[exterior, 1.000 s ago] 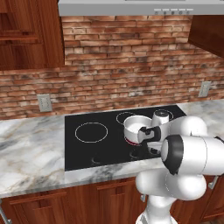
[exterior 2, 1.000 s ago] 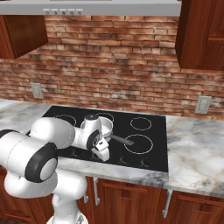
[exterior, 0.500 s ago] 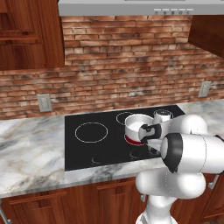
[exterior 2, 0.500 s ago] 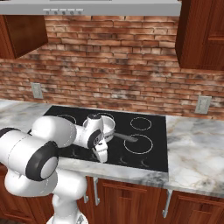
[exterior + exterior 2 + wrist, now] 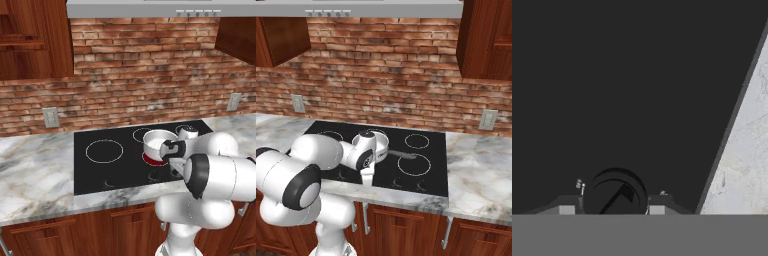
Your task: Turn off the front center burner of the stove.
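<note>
Hand view looks straight down on the stove [image 5: 637, 90], with a round dark control knob [image 5: 615, 192] sitting between the two finger tips of the gripper [image 5: 612, 210], the fingers spread to either side of it without visibly touching. The marble counter [image 5: 742, 150] runs along the right of that view, so the hand works at the cooktop's near edge.

From the left base view, the front center burner [image 5: 152, 159] glows red under the steel saucepan [image 5: 159, 142], just beyond the hand. The knob lies directly below the jaws, so the next move seems to be a short descent, a close, then a twist. The arm [image 5: 331, 152] folds low, its wrist bent downward.
</note>
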